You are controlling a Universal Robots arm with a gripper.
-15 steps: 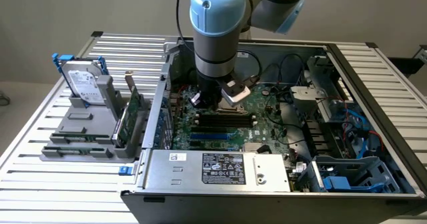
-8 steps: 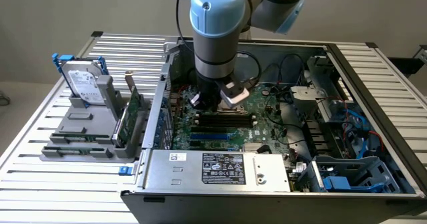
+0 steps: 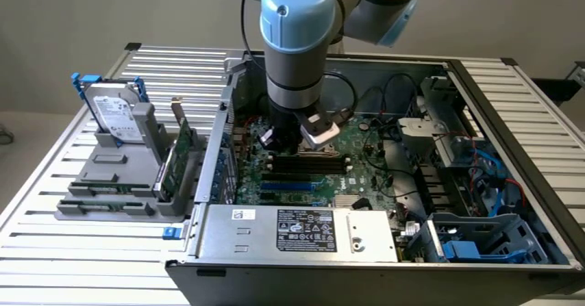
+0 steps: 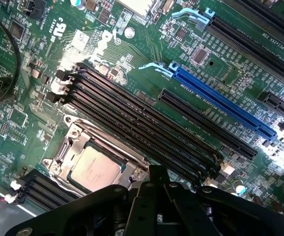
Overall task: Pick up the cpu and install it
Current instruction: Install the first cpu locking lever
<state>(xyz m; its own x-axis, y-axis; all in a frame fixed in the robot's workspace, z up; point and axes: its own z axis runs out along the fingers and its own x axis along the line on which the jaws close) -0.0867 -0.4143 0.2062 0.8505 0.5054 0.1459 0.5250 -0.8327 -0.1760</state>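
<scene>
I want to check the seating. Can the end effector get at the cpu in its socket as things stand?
Probably yes. The cpu lies face-up in the socket frame with nothing over it, and the end effector hangs right beside it inside the open case.

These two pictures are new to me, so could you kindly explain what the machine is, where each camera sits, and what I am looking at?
A blue-and-grey robot arm reaches down into an open computer case on a slatted metal table. One camera watches from outside; the other rides on the wrist, looking down past the dark gripper at the green motherboard. There the cpu, a small silvery square, sits inside its metal socket frame. Beside the case, a grey rack holds a hard drive with blue handles.
</scene>
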